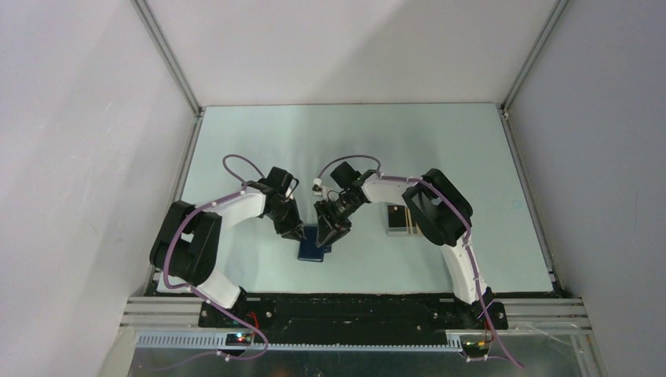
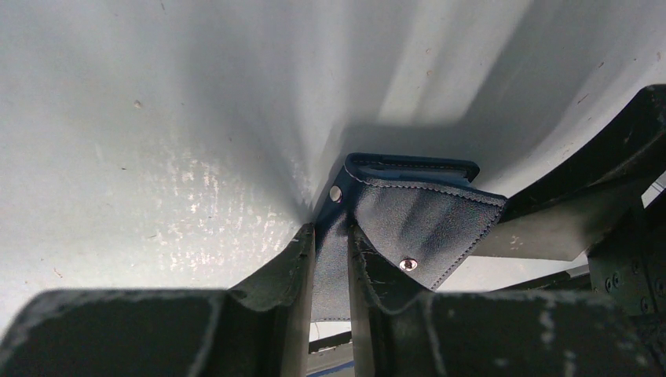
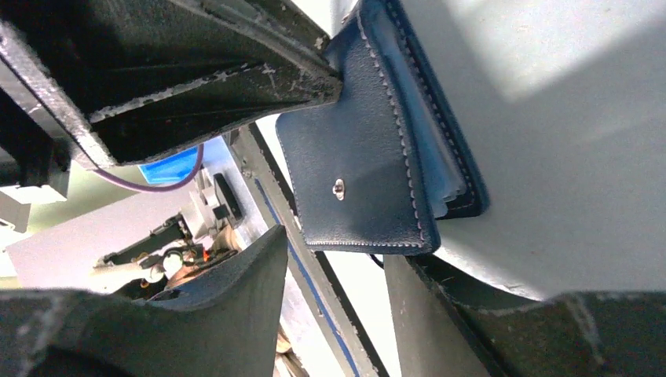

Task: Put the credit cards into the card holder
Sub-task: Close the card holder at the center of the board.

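The card holder (image 1: 312,247), a navy-blue leather wallet, lies on the table between both grippers. My left gripper (image 1: 296,231) is shut on one leather wall of the card holder (image 2: 416,216), which passes up between its fingers (image 2: 292,267). The snap flap (image 3: 357,169) hangs open and its pockets (image 3: 440,169) show. My right gripper (image 3: 338,263) stands open around the flap's edge, with the flap between its fingers but not yet gripped. Thin orange-yellow edges of the credit cards (image 1: 409,221) show beside the right arm, partly hidden by it.
A dark-based case (image 1: 395,219) lies under the right arm's elbow with the cards. The pale green table (image 1: 345,149) is walled by a metal frame (image 1: 188,157) at left and right. The black base rail (image 1: 345,310) runs along the near edge.
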{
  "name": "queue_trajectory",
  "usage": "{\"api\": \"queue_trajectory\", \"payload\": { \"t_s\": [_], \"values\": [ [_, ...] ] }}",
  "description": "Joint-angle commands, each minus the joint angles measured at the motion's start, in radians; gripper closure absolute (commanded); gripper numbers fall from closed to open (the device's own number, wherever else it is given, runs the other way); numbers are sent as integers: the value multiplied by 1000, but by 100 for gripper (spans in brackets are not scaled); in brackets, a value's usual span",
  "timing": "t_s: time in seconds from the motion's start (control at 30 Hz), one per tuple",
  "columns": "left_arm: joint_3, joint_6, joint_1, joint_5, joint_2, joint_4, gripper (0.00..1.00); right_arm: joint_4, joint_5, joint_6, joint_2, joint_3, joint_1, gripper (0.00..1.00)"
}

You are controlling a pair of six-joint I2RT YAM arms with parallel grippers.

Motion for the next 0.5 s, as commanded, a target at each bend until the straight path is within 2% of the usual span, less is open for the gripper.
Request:
{"api": "queue_trajectory", "payload": {
  "t_s": [0.0,0.27,0.47],
  "values": [
    [-20,3,-18,-74,53,17,77,-54,-86,-50,4,27,11,48],
    [-22,-20,-18,-82,53,17,79,-119,-195,-131,-43,7,-38,50],
    [-25,-26,-20,-85,49,17,79,-215,-139,-202,-57,-5,-100,59]
  ]
}}
